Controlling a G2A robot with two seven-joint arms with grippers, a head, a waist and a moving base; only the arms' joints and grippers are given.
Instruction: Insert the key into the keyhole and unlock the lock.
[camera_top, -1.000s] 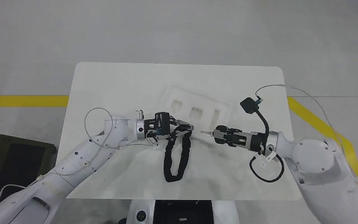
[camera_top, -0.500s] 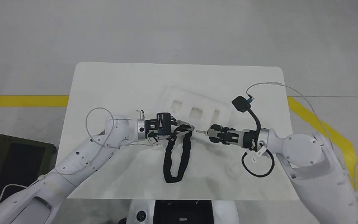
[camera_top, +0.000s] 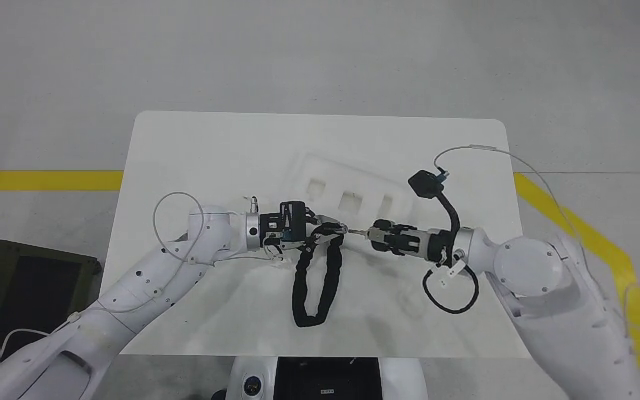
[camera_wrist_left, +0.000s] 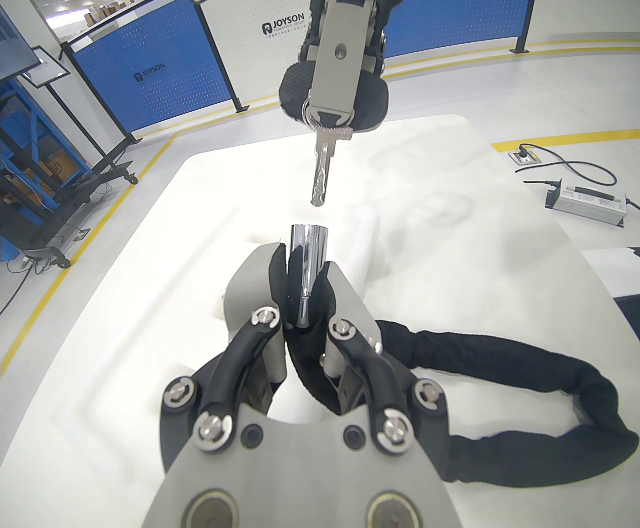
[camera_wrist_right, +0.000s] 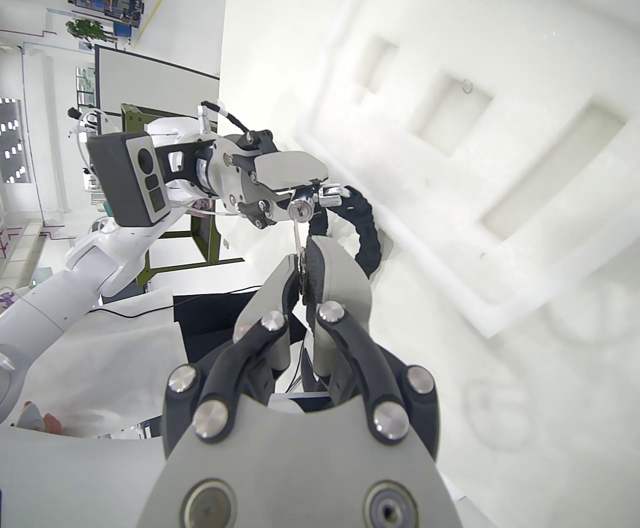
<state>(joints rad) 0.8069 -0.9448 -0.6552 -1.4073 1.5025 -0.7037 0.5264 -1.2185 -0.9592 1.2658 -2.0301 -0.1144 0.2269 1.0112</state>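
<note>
My left gripper (camera_wrist_left: 302, 280) is shut on the chrome lock cylinder (camera_wrist_left: 307, 265) of a black fabric-covered chain lock (camera_top: 315, 285), holding it above the table with the loop hanging down. The cylinder's open end faces my right gripper (camera_wrist_right: 300, 272), which is shut on the head of a silver key (camera_wrist_left: 322, 167). In the left wrist view the key's tip hovers a short gap from the cylinder mouth, roughly in line with it. The keyhole face (camera_wrist_right: 299, 211) shows in the right wrist view, just beyond the key blade. In the top view both grippers (camera_top: 320, 230) (camera_top: 372, 235) meet over the table's middle.
A white foam tray (camera_top: 345, 190) with three rectangular recesses lies on the white table (camera_top: 200, 150) just behind the grippers. A black cable loops off the right arm (camera_top: 450, 215). Yellow floor tape runs beside the table.
The right arm has carried the key leftward toward the lock, closing most of the gap. The left arm and the lock have stayed still.
</note>
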